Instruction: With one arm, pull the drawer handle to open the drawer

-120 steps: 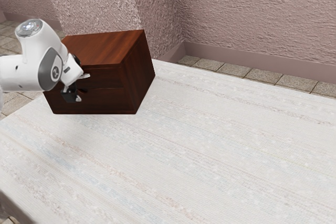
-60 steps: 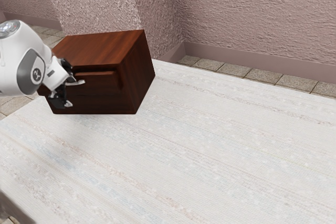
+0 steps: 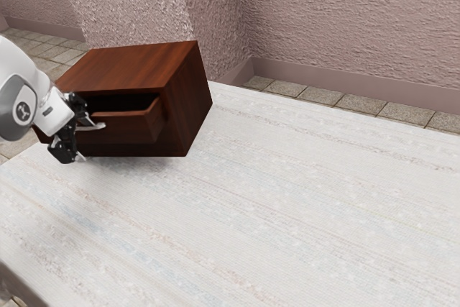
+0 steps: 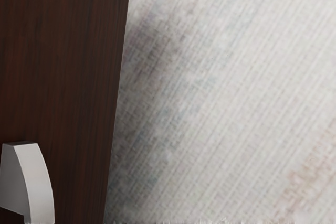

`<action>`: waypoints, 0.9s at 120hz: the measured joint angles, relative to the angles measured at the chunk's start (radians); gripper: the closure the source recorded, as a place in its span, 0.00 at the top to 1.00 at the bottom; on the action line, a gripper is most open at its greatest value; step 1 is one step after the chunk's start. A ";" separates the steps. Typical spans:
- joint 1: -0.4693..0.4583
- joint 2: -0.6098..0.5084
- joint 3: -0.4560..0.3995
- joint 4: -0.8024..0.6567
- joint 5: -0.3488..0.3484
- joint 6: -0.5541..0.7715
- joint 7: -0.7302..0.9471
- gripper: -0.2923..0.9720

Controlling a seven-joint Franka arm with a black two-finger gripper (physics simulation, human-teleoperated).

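Where the arm enters at the left edge of the exterior view, its black fingers (image 3: 63,150) are clamped on the pale drawer handle (image 3: 92,126). The drawer (image 3: 133,124) stands partway out of the glossy dark-wood cabinet (image 3: 144,66) on the pale, grainy bench (image 3: 287,199). In the wrist view, the curved grey handle (image 4: 26,182) sits lower left against the drawer's dark front (image 4: 58,77).

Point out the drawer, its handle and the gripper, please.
drawer (image 3: 123,129): exterior view, on its pulled-out front panel.
handle (image 4: 26,182): wrist view, on its pale curved face.
gripper (image 3: 72,134): exterior view, on the black hand beside the handle.
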 joint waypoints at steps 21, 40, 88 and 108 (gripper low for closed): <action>0.006 -0.054 0.002 -0.049 0.026 -0.010 0.006 0.76; -0.008 -0.115 0.002 -0.112 0.032 -0.014 0.010 0.77; -0.005 -0.229 0.002 -0.208 0.070 -0.041 0.016 0.78; -0.015 -0.267 0.013 -0.233 0.097 -0.056 0.018 0.77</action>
